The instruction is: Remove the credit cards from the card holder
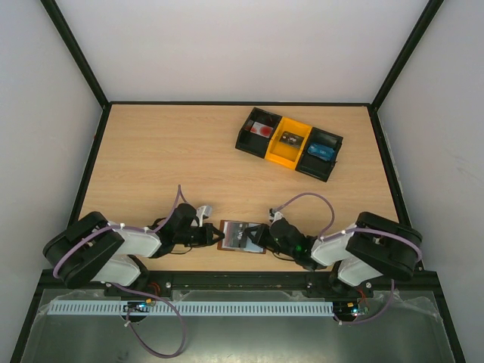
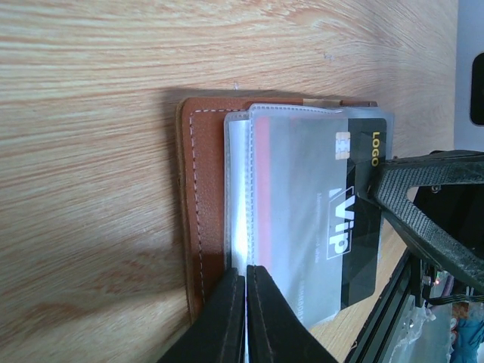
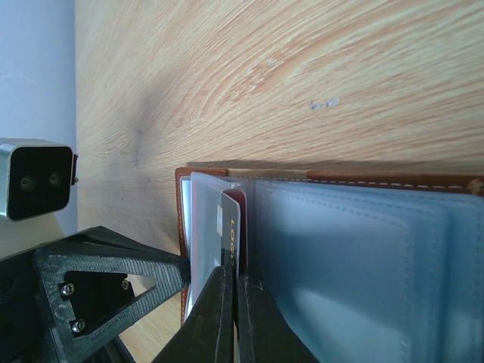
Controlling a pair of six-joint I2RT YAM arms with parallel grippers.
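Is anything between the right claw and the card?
Nothing visible: the right gripper is shut on the exposed end of the credit card, which sticks out of a clear sleeve in the card holder.

A tray (image 1: 278, 156) of three bins, black, yellow, black, sits askew at the far right of the pale wooden surface (image 1: 166, 159), holding a red item (image 1: 262, 129) and a blue item (image 1: 321, 151).

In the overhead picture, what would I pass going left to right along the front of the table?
The left arm → left gripper → card holder, which it pinches → right gripper, pinching a card → right arm.
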